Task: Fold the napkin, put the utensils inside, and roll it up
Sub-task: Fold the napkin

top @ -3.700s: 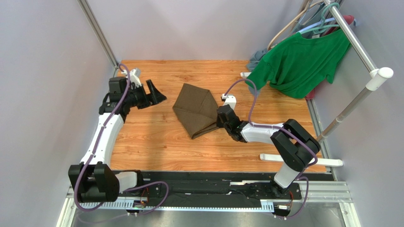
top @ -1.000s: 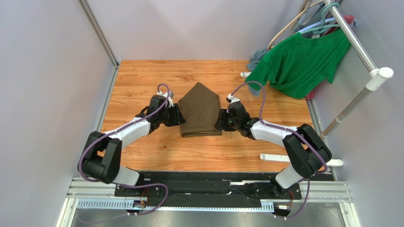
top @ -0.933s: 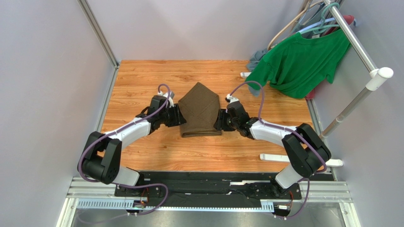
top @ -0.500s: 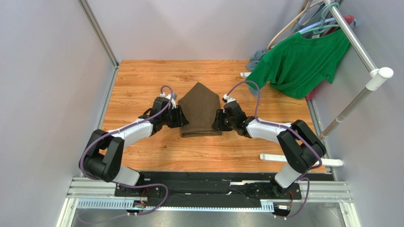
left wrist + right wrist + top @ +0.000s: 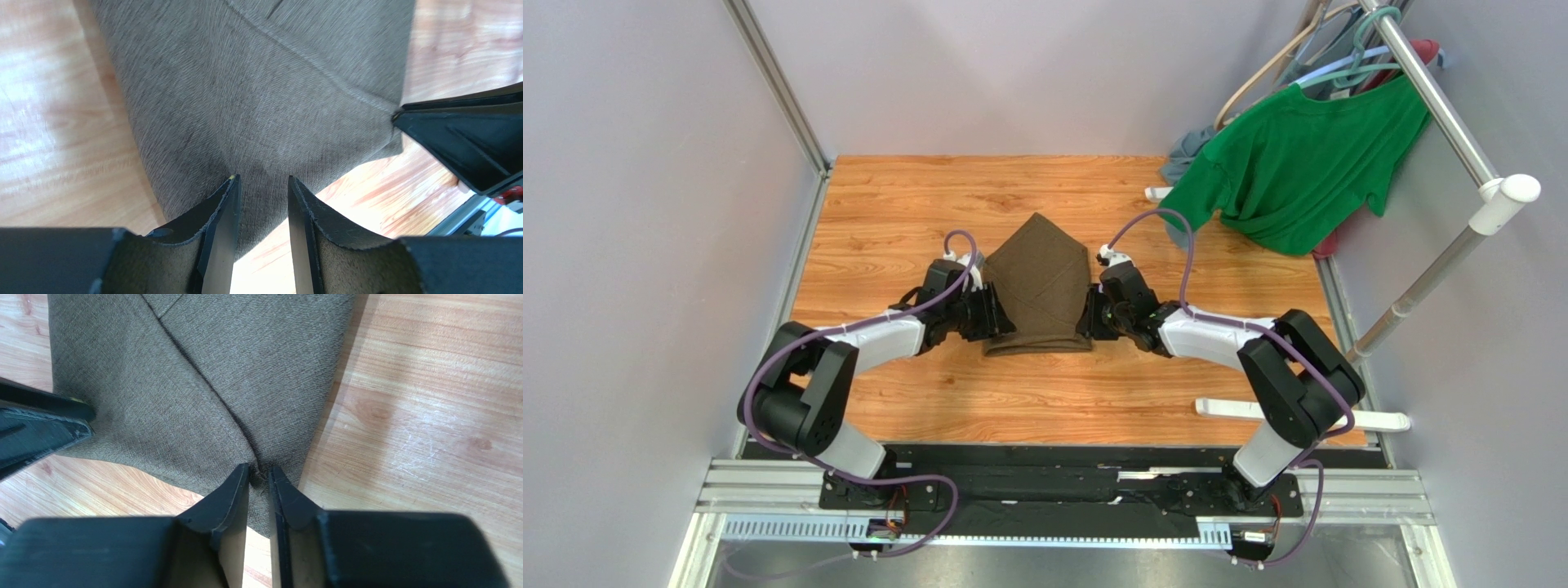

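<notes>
Folding is in hand: the napkin lies folded to a point mid-worktop, with no utensils in view. The right tool pinches its near right corner. The left tool straddles the near left corner, jaws narrowly apart, grip unclear. Next, probably, both must lift that edge evenly. Wood-grain surface, grey walls, green T-shirt hanging at right.

A lab test booth: plain grey walls box in a wood-grain table, with robot arms bolted to a metal rail and a clothes rack alongside.
</notes>
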You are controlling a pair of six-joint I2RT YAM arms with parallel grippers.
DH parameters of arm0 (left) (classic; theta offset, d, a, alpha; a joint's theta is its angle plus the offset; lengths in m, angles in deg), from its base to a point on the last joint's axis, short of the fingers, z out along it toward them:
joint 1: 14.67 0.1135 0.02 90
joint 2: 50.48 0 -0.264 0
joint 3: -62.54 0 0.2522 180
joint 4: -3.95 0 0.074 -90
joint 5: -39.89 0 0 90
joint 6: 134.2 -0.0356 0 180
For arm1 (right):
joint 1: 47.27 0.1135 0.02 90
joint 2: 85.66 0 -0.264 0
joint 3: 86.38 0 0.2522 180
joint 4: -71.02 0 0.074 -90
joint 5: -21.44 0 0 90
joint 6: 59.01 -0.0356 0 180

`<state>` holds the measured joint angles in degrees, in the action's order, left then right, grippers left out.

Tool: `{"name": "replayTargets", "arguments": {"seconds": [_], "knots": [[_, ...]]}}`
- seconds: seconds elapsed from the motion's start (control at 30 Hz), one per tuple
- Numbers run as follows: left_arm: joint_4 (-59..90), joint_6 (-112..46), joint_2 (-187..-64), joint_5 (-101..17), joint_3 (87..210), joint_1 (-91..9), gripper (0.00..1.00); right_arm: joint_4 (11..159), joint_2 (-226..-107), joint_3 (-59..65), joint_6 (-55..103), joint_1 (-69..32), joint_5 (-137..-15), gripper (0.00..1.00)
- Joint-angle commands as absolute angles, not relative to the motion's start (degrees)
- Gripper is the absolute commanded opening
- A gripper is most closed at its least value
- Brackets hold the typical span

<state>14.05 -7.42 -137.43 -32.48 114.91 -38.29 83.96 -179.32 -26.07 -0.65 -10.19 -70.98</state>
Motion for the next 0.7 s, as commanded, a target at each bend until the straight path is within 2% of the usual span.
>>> {"name": "replayTargets", "arguments": {"seconds": [0.0,0.2,0.67], "knots": [[11.12,-6.58,-137.31,-31.56,113.83,-38.76,0.43,83.82,-177.24,-23.84,-0.48,-9.57,-69.79,0.17],[10.68,-6.58,-137.31,-31.47,113.48,-38.84,0.43,84.52,-176.62,-24.01,-0.13,-9.13,-69.35,0.06],[10.94,-7.28,-134.77,-31.56,114.01,-39.02,0.43,88.38,-171.88,-25.51,0.84,-6.23,-62.15,0.04]]}}
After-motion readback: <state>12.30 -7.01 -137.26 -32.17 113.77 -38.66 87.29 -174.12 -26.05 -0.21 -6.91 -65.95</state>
